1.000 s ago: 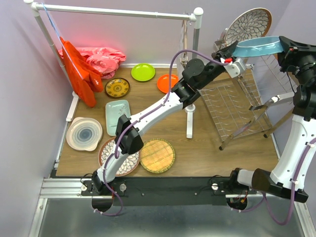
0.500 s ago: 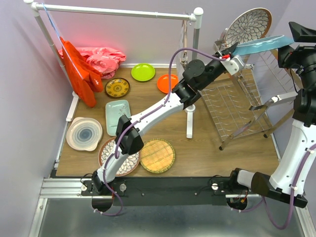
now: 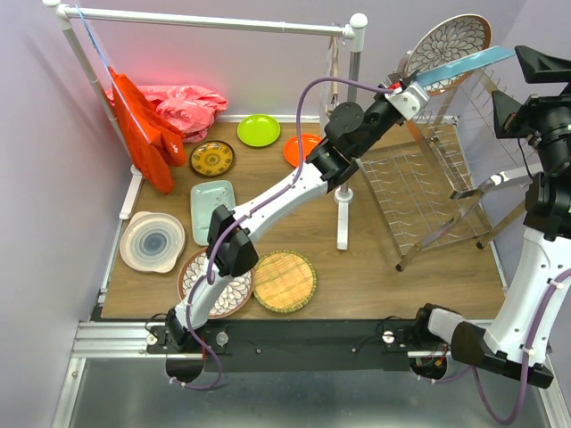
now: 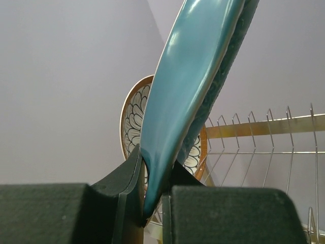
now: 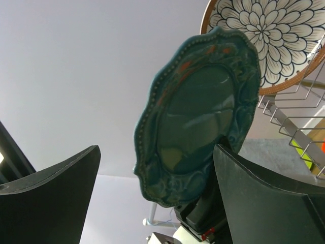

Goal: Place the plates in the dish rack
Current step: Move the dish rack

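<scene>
The teal scalloped plate [image 3: 464, 65] [image 4: 188, 91] [image 5: 198, 117] hangs tilted on edge in the air, just in front of the dish rack's top. My left gripper [image 3: 412, 89] [image 4: 152, 203] is shut on its lower rim. To the right of the plate my right gripper [image 3: 517, 85] [image 5: 156, 152] stands open and touches nothing. The chrome dish rack [image 3: 428, 187] [image 4: 264, 152] holds one brown-rimmed floral plate [image 3: 451, 40] [image 4: 133, 122] [image 5: 269, 35] upright at its back. Several plates lie on the table at the left: lime green [image 3: 259, 130], orange [image 3: 299, 150], woven yellow [image 3: 285, 281].
A white pipe rail [image 3: 214, 21] carries red cloths [image 3: 147, 134], with a pink cloth [image 3: 187, 107] behind. Its post [image 3: 343, 214] stands mid-table beside the rack. A patterned plate [image 3: 212, 158], mint tray [image 3: 212, 210], white ringed plate [image 3: 153, 242] and a second floral plate [image 3: 201, 285] lie at the left.
My right gripper has let go of the teal plate and opened wide. The left gripper has turned the plate a little.
</scene>
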Tool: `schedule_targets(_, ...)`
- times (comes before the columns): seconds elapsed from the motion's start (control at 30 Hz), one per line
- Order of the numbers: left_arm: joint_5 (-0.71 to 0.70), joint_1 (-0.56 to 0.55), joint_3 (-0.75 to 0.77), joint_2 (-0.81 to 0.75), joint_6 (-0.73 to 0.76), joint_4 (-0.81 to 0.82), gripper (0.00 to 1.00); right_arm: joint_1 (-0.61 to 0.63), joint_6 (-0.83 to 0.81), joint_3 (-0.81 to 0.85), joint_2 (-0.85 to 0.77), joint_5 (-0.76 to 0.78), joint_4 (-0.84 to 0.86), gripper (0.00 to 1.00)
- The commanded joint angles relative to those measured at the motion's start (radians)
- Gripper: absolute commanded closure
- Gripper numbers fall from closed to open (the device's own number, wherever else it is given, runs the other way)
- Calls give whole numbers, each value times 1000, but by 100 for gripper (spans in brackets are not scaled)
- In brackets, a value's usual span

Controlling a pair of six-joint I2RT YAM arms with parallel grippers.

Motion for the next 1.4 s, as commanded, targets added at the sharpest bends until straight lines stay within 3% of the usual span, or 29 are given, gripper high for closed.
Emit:
schedule_targets(0.0, -42, 13, 75, -94, -97, 160, 100, -2, -78, -42, -32, -42, 28, 0)
schedule_targets(0.17, -33, 31, 68, -116, -138, 145, 100, -2, -292, -79, -56, -82, 40, 0)
schedule_targets(0.33, -11, 45, 30, -151, -186, 125, 100, -2, -578, -53, -49, -258, 57, 0)
schedule_targets(0.53, 39, 62, -5, -188, -218, 110, 100, -2, -1042, -15, -46, -388, 106, 0)
schedule_targets(0.77, 110, 70, -33, -220, -233, 99, 100, -2, -1706, 16, -35, -465, 103, 0)
schedule_targets(0.9, 140, 71, -54, -237, -239, 94, 100, -2, -1963, 18, -18, -467, 100, 1)
schedule_targets(0.97, 157, 71, -73, -244, -247, 94, 100, -2, -2117, 18, -10, -461, 100, 3)
schedule_targets(1.1, 179, 70, -93, -251, -255, 93, 100, -2, -2416, -16, -6, -459, 107, 19)
schedule_targets(1.17, 187, 71, -96, -251, -255, 93, 100, -2, -2474, -39, -12, -459, 138, 19)
schedule_targets(1.37, 205, 74, -90, -241, -256, 93, 100, -2, -2427, -18, -4, -474, 196, 19)
